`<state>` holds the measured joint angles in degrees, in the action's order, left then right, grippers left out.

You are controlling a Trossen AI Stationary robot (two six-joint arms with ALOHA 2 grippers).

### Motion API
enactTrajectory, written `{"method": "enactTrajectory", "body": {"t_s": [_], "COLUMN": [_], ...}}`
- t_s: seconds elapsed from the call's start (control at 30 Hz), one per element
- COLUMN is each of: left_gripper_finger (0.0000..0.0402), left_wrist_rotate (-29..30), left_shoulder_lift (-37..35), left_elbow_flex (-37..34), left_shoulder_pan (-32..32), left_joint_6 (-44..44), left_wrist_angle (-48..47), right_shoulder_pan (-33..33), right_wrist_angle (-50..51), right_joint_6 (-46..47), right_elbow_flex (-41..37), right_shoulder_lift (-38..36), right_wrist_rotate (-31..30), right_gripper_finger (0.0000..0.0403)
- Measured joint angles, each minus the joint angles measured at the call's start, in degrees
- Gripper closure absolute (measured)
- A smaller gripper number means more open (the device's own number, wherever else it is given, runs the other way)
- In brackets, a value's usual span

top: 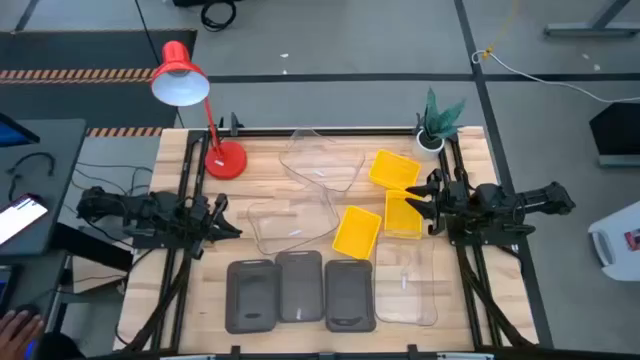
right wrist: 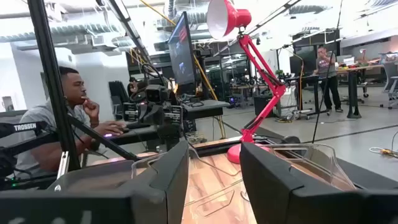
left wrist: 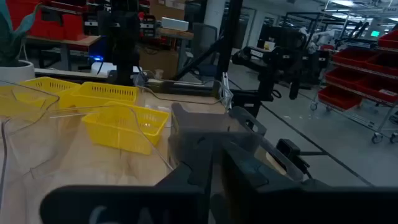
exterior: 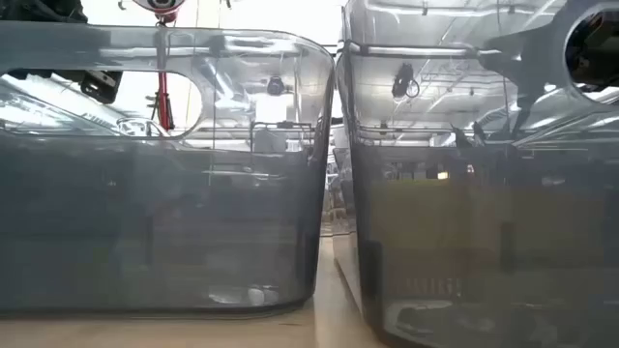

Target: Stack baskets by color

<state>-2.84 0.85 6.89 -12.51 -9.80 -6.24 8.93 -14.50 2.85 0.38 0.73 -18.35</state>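
Right gripper (top: 432, 205) hangs with fingers apart, empty, beside the yellow baskets (top: 388, 205); left gripper (top: 222, 222), near-closed, holds nothing. Only the high view shows three grey baskets (top: 300, 292) along the table (top: 200, 290) front edge.

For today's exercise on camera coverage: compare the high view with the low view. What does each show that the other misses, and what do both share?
Only the high view shows the three yellow baskets, the potted plant, and both arms in full.

Only the low view shows the room's ceiling lights through basket walls.

Both show the dark grey baskets and the red desk lamp.
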Motion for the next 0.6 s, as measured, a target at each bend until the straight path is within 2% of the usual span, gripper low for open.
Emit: {"method": "enactTrajectory", "body": {"t_s": [0.6], "left_gripper_finger": [0.0367], "left_wrist_rotate": [0.0], "left_shoulder_lift": [0.0], "left_elbow_flex": [0.0], "left_shoulder_pan": [0.0], "left_joint_6": [0.0], "left_wrist_angle": [0.0], "right_shoulder_pan": [0.0], "right_wrist_angle": [0.0], "right_joint_6": [0.0], "right_elbow_flex": [0.0], "right_shoulder_lift": [0.0], "right_wrist_rotate": [0.0], "right_gripper_finger": [0.0253]}}
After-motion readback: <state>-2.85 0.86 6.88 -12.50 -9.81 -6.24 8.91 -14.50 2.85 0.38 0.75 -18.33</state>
